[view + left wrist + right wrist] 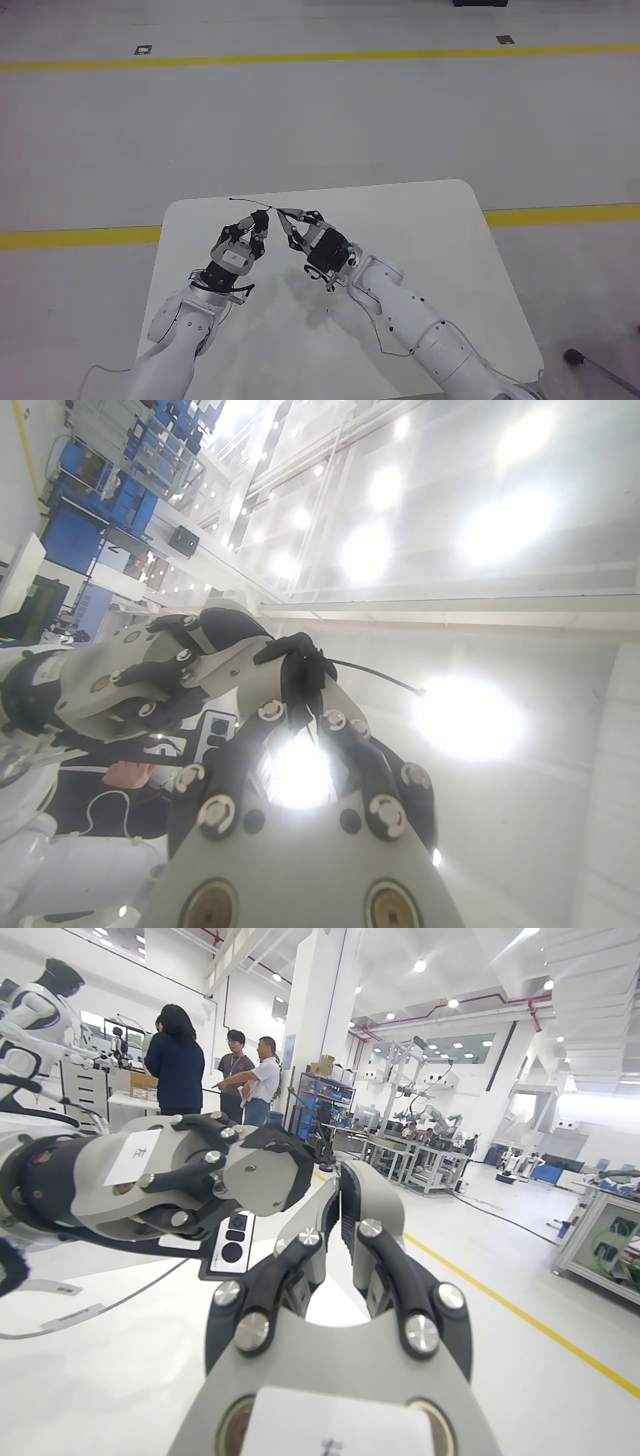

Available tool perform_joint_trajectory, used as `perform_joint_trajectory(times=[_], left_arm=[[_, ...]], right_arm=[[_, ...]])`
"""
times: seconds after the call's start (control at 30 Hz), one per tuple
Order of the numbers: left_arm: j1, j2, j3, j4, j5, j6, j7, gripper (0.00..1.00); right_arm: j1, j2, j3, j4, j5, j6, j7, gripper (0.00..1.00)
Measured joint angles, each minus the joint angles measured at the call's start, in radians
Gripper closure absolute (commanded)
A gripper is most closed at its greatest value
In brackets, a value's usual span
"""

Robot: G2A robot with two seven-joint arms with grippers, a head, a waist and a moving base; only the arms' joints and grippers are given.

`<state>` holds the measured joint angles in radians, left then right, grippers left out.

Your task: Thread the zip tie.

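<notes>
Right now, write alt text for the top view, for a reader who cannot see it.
The left gripper and right gripper sit almost tip to tip over a white table, near its far edge. A thin black zip tie juts sideways from the left gripper's tip. Grey floor with yellow lines lies beyond.

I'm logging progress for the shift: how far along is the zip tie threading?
Done: the zip tie is off the table, pinched in the shut left claw, one end sticking out free. In hand: the shut right claw sits tip to tip with the left one; whether it grips the tie is unclear. Remaining: nothing passes through that free end, so threading looks undone.
</notes>
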<state>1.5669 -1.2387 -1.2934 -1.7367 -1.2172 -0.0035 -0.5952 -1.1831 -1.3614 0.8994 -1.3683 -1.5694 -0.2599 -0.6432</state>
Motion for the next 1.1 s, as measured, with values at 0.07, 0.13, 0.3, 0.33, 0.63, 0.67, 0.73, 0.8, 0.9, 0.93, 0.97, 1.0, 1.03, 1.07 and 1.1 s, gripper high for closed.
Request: perform_joint_trajectory(times=[0.07,0.13,0.3,0.33,0.63,0.67,0.73,0.8,0.9,0.93,0.97,1.0,1.03,1.07,1.1], left_arm=[[0.000,0.000,0.000,0.000,0.000,-0.001,0.000,1.00],[0.001,0.000,-0.001,-0.001,0.000,-0.003,0.000,1.00],[0.003,0.000,-0.001,-0.003,0.000,-0.006,0.000,1.00],[0.003,0.000,-0.001,-0.004,0.000,-0.007,0.000,1.00],[0.005,0.000,-0.002,-0.011,-0.002,-0.012,0.000,1.00],[0.005,-0.001,-0.003,-0.011,-0.003,-0.012,0.000,1.00],[0.005,-0.001,-0.003,-0.012,-0.004,-0.014,0.000,1.00],[0.006,-0.001,-0.004,-0.013,-0.005,-0.015,0.000,1.00],[0.008,-0.001,-0.005,-0.016,-0.007,-0.017,0.000,1.00],[0.008,-0.001,-0.005,-0.017,-0.007,-0.017,0.000,1.00],[0.009,-0.001,-0.005,-0.017,-0.007,-0.018,0.000,1.00],[0.009,-0.001,-0.005,-0.018,-0.007,-0.018,0.000,1.00],[0.009,-0.001,-0.005,-0.018,-0.007,-0.019,0.001,1.00],[0.010,-0.001,-0.006,-0.019,-0.007,-0.020,0.001,1.00],[0.010,-0.001,-0.006,-0.020,-0.008,-0.020,0.001,1.00]], right_arm=[[-0.002,0.000,0.001,-0.001,-0.001,-0.001,-0.001,1.00],[-0.003,0.001,0.000,-0.002,-0.001,0.000,-0.001,1.00],[-0.005,0.004,-0.002,-0.003,-0.001,0.002,-0.001,1.00],[-0.006,0.004,-0.003,-0.004,-0.001,0.002,-0.001,1.00],[-0.008,0.010,-0.008,-0.006,-0.001,0.004,-0.003,1.00],[-0.008,0.011,-0.009,-0.007,-0.001,0.004,-0.003,1.00],[-0.009,0.012,-0.010,-0.007,-0.001,0.003,-0.003,1.00],[-0.009,0.012,-0.011,-0.007,-0.001,0.003,-0.003,1.00],[-0.009,0.014,-0.013,-0.008,-0.001,0.003,-0.002,1.00],[-0.009,0.014,-0.013,-0.008,-0.001,0.003,-0.002,1.00],[-0.009,0.014,-0.014,-0.008,-0.001,0.003,-0.002,1.00],[-0.010,0.014,-0.014,-0.008,-0.001,0.003,-0.002,1.00],[-0.010,0.015,-0.014,-0.008,-0.001,0.004,-0.002,1.00],[-0.010,0.015,-0.014,-0.008,-0.001,0.004,-0.002,1.00],[-0.011,0.015,-0.015,-0.008,-0.001,0.004,-0.002,1.00]])
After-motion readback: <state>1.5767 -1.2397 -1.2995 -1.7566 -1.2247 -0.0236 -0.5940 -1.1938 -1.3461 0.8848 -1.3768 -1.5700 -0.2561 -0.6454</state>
